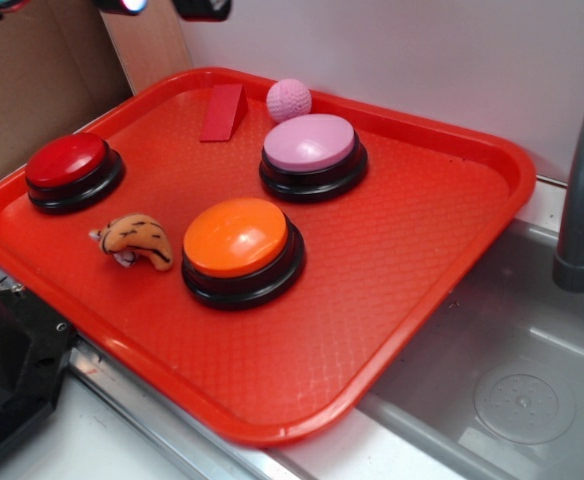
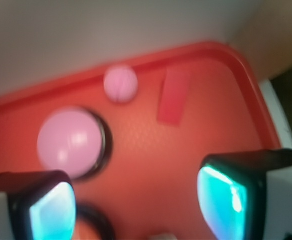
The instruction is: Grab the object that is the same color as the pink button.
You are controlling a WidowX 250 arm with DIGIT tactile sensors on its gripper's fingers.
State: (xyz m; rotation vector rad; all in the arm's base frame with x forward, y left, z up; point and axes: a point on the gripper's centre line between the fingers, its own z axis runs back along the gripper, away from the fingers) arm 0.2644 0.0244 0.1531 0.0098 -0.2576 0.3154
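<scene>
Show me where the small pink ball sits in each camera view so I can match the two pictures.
Exterior: the pink ball sits near the tray's far rim, just behind the pink button.
Wrist: the ball appears blurred, upper centre, above and right of the pink button, ahead of the open pincer.
Shared landmark: the flat red piece lying beside the ball.

My tray [image 1: 452, 300]: ball [image 1: 288, 99] at back rim | flat piece [image 1: 222, 112] left of it | pink button [image 1: 312, 152] just before ball | two buttons, toy [image 1: 135, 241] nearer front
</scene>
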